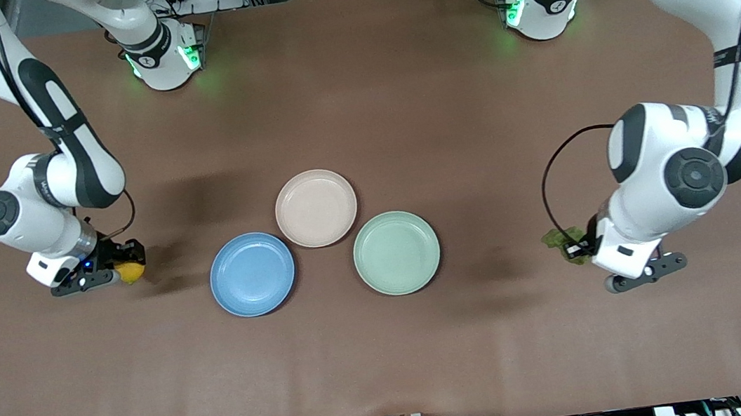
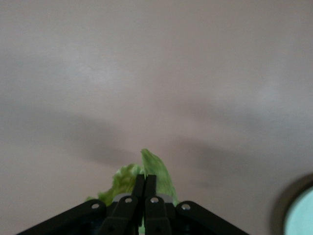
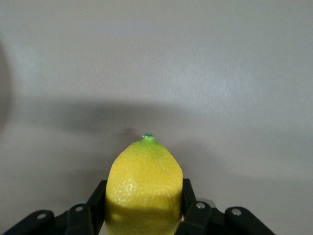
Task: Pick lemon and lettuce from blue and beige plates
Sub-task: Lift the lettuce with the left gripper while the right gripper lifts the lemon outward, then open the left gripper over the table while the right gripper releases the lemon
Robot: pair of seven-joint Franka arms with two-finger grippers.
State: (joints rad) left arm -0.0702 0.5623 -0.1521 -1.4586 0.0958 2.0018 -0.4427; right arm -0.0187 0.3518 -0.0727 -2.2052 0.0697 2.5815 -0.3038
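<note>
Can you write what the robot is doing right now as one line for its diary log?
left end effector: shut on lettuce, over table | right end effector: shut on lemon, over table | blue plate, beige plate: empty

Right pincer (image 1: 127, 266) clamped, held low, left pincer (image 1: 577, 247) pinched shut, raised

Robot lab: table-mounted arms (image 1: 74, 152), cabling.

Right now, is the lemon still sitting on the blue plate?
No: the blue plate is bare, and the lemon is clamped in the right gripper over the table toward the right arm's end.
</note>
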